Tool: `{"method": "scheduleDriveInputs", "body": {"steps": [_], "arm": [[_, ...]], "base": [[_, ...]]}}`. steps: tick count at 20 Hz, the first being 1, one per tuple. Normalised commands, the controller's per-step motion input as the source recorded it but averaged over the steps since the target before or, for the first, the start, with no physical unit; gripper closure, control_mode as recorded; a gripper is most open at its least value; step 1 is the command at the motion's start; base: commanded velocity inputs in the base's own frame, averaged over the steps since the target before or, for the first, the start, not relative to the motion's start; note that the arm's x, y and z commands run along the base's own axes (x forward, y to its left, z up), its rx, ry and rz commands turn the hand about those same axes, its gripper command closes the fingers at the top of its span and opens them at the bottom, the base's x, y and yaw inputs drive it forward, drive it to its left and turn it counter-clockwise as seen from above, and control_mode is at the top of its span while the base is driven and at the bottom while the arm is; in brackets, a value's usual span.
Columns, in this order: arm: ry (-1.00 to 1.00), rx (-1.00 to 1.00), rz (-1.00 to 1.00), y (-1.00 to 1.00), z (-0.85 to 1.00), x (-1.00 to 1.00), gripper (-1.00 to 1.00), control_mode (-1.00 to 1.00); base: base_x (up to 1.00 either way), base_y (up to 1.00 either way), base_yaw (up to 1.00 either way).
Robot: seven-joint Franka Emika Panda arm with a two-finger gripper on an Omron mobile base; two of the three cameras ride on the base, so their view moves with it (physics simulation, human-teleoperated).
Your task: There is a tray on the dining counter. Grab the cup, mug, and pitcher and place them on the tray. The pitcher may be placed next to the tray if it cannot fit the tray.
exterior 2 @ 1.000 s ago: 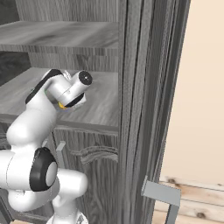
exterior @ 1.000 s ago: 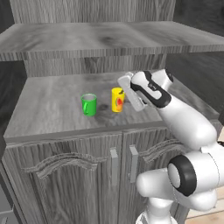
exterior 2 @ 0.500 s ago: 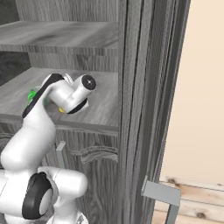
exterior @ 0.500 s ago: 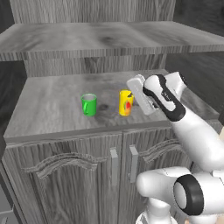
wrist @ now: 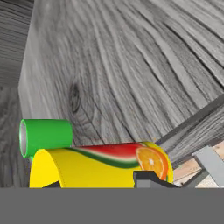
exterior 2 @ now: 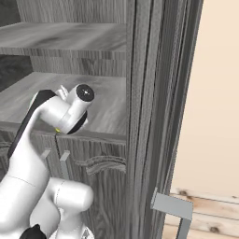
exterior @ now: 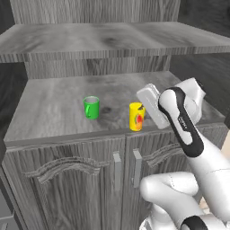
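Pincer (wrist: 105,183) clamping cup (exterior: 136,116), mug (exterior: 91,107) beside.

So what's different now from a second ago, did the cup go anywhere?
The cup has come toward the front edge of the cabinet top and away from the mug, carried in the gripper with the jaws closed on it as the arm pulled back. The mug stayed where it was, upright, and the cabinet doors stayed shut.
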Motion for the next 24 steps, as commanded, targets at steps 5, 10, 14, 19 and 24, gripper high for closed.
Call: {"method": "scheduleDriveInputs", "body": {"steps": [5,10,14,19,24], "arm": [[0.1,-0.04,0.0,-0.04,0.0,-0.74,1.0,-1.0],[0.0,0.0,-0.02,-0.01,0.01,-0.51,1.0,-1.0],[0.0,0.0,-0.02,-0.01,0.1,-0.28,1.0,-1.0],[0.0,-0.02,-0.02,-0.05,0.15,-0.19,1.0,-1.0],[0.01,-0.07,0.0,-0.25,0.24,-0.05,1.0,-1.0]], "base": [[0.0,0.0,0.0],[0.0,0.0,0.0],[0.0,0.0,0.0],[0.0,0.0,0.0],[0.0,0.0,0.0]]}}
